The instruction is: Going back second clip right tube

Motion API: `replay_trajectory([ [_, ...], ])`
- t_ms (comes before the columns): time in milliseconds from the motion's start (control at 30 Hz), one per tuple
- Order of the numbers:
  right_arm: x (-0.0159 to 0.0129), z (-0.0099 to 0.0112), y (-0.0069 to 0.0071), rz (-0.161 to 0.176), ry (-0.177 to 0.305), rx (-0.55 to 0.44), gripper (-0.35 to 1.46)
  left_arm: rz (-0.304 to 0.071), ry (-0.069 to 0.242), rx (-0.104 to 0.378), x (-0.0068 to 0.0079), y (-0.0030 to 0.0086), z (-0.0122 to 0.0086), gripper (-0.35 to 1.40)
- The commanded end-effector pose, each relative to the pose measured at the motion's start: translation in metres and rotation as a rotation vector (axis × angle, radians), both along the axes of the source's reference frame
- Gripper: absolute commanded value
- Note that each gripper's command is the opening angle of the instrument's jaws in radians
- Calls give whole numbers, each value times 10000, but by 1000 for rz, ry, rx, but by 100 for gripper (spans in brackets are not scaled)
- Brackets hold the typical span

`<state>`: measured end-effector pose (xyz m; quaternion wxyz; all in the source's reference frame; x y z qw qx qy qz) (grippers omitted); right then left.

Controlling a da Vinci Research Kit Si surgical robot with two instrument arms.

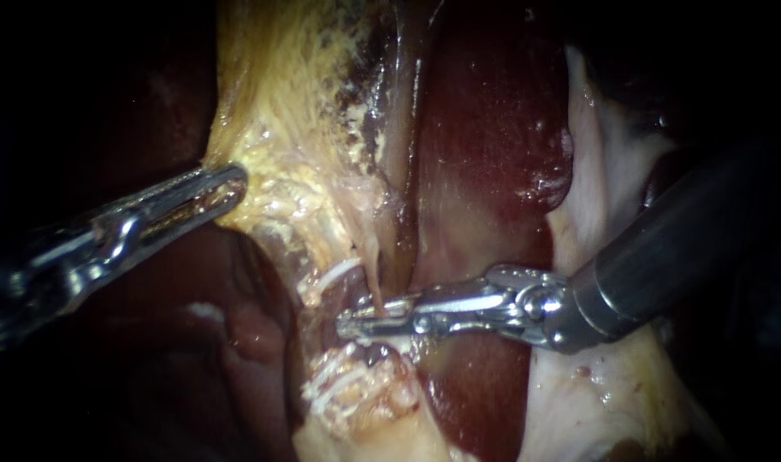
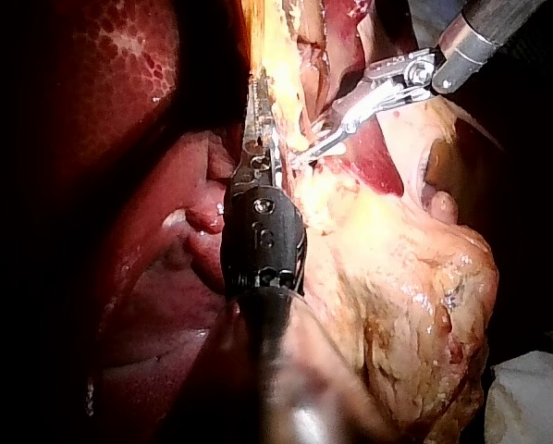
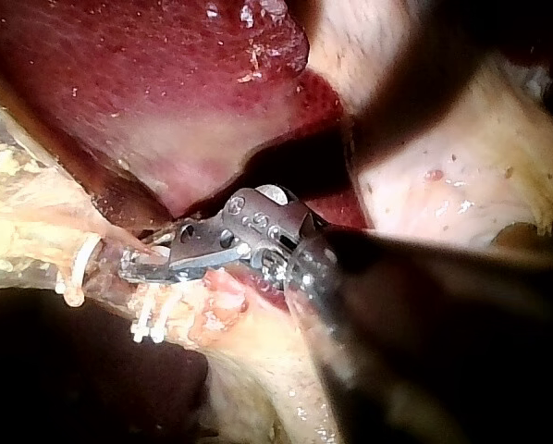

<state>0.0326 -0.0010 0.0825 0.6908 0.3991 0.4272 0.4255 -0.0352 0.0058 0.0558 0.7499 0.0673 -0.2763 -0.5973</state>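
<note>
White clips sit at 11 and 7 o'clock off the right instrument's end effector, narrowly spread, lying 3-to-9 against a thin tube; the left instrument's end effector pinches yellow tissue.

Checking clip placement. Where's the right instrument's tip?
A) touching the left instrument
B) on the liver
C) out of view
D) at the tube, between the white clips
D: the right instrument has its tip at the tube, with the upper clip and lower clip either side.
</note>
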Motion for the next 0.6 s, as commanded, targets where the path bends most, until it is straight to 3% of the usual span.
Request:
replay_trajectory([
  [33, 1, 0, 0, 0, 0, -1, -35, 0, 0, 0, 0, 0, 0, -35],
  [433, 6, 4, 0, 4, -2, -2, -35, -1, 1, 0, 0, 0, -1, -35],
  [600, 3, 7, 2, -26, 14, -84, 46, -2, 1, 0, 0, -1, -2, -35],
])
